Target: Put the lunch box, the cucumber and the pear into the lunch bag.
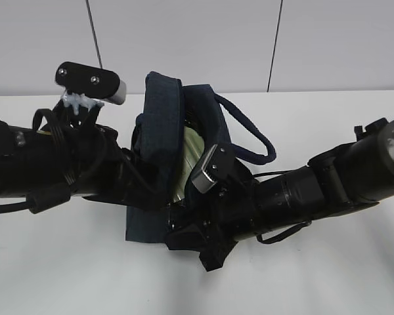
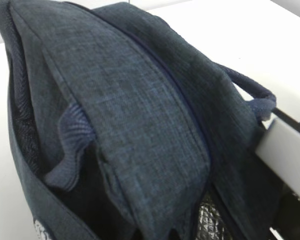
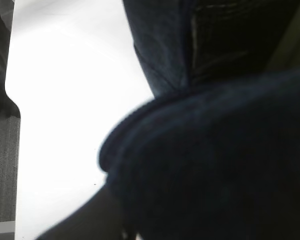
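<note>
Navy fabric fills most of what can be seen: the bag (image 1: 163, 111) stands on the white worktop (image 1: 328, 275) near the middle of its far edge, flap raised, with one loop handle (image 1: 256, 141) drooping toward the right. No brand, label or writing is readable on the bag or on either arm.

Through the open top in the exterior view a pale green-and-silvery patch (image 1: 189, 154) shows inside; it may be the lunch box lid or the lining, and which cannot be told. The cucumber and pear are not visible in any view.

Both arms lie low and nearly level over the worktop, meeting at the bag. The left arm (image 1: 46, 164) comes in from the left edge, its wrist camera (image 1: 90, 82) lifted above it, and its tip is in front of the bag's left side. The right arm (image 1: 328, 180) comes in from the right edge, and its forward end with its own camera (image 1: 209, 167) presses against the bag's front right.

The right end effector is visible at the bag's lower front. The left wrist view shows the bag's flap, zip seam, a handle (image 2: 70, 145) and a strip of quilted silver lining (image 2: 210, 225). The right wrist view is blurred dark fabric very close up. The left gripper is closed and the right slightly open; whether either is holding anything cannot be told.
</note>
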`<state>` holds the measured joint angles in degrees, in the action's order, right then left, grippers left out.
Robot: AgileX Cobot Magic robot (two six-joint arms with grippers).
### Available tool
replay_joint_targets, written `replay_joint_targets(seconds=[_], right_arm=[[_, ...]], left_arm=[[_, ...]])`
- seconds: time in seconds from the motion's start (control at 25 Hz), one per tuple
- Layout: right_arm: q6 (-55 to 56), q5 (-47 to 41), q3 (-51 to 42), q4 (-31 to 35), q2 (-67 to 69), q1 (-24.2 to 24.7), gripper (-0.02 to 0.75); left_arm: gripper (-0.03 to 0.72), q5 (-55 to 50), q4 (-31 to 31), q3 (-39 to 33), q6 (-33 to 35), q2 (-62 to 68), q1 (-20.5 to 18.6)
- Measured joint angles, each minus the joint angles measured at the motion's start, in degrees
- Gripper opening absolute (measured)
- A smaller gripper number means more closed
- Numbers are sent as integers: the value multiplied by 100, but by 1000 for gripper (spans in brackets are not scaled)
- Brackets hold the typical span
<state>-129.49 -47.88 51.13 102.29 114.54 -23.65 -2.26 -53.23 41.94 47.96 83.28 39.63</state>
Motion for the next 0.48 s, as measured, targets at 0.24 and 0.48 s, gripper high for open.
replay_joint_targets(seconds=[0.24,0.48], right_arm=[[212,0,12,0,0,-13,0],[355,0,12,0,0,-13,0]], left_arm=[[3,0,0,0,0,0,0],[3,0,-4,0,0,0,0]])
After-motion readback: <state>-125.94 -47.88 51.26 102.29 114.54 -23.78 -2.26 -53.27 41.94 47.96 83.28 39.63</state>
